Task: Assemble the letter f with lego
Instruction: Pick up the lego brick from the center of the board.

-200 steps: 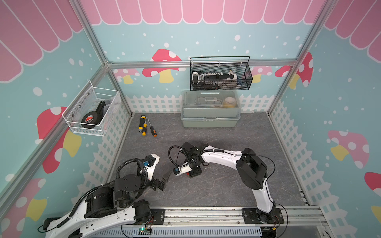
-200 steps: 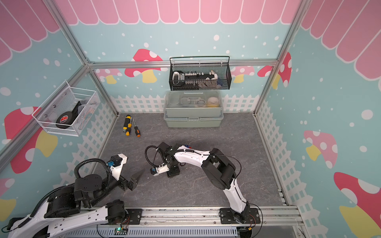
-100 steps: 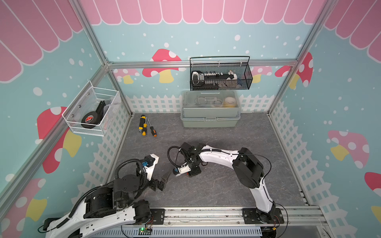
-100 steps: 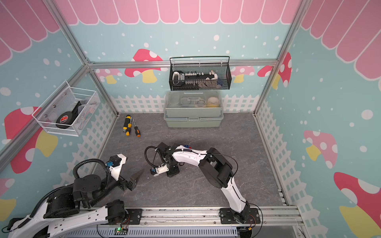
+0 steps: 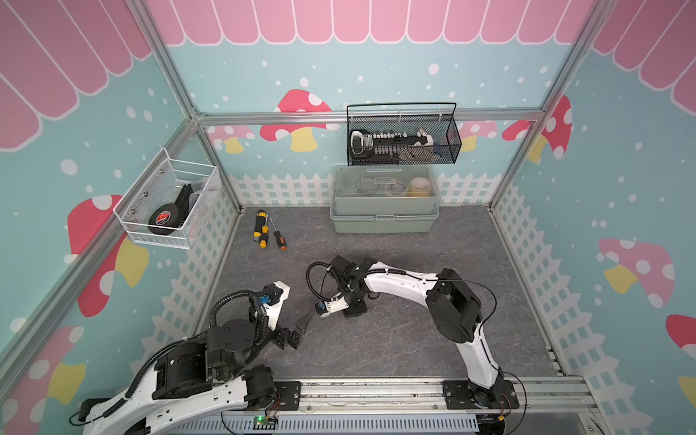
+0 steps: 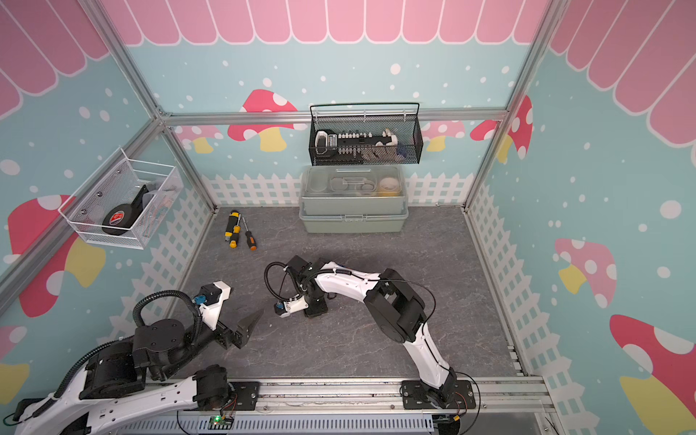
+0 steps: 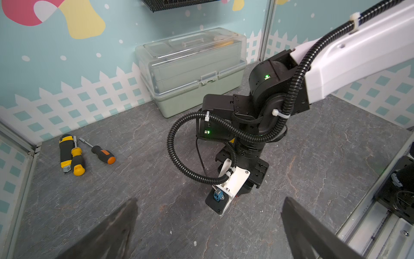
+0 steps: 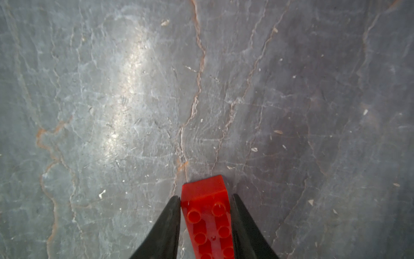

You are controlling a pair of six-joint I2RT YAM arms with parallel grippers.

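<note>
Brick (image 8: pixel 207 215), red, oblong, sits between the fingers (image 8: pixel 165 226) of right pincer (image 8: pixel 206 198), studs facing the wrist camera, one short end poking out past the tips. Both black fingers lie against its long sides, so this pincer is narrow and clamped on the brick. Brick is low over the grey mat (image 8: pixel 112 89); can't tell if it rests on it or is just off it. In both top views the brick is hidden under the right arm (image 5: pixel 399 286), whose wrist points down at mid mat; the left wrist view gives only a red sliver under that wrist. Left pincer (image 7: pixel 209 200) is spread wide, holds nothing, hangs over the front left of the mat, near but apart from the brick. Screwdrivers (image 5: pixel 268 233) lie at back left, box (image 5: pixel 384 220) at the back wall. Versus a second ago, top views look nearly the same: right arm at the same spot, no clear shift; left arm, screwdrivers and box unmoved
</note>
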